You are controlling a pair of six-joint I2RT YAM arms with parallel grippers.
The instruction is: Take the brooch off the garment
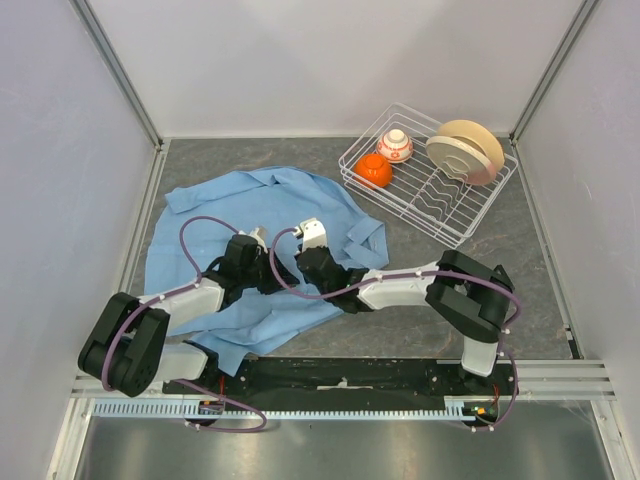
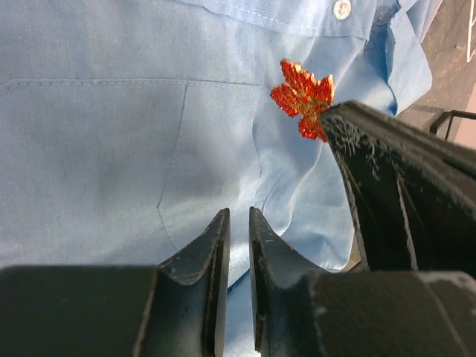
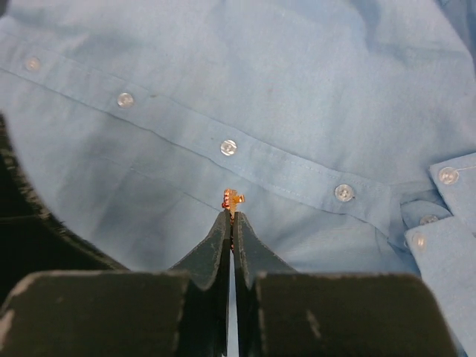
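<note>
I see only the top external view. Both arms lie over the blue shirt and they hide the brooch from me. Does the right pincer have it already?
Observer: Yes. The right wrist view shows the right pincer shut on the lower edge of the brooch, just under the button strip of the shirt.
Operator: Is the brooch free of the cloth?
Observer: I cannot tell. In the left wrist view it sits against the shirt, below a white button.
Operator: And the left pincer?
Observer: The left pincer is almost closed, with a thin gap between its tips, near the pocket. I cannot tell whether it pinches cloth.
</note>
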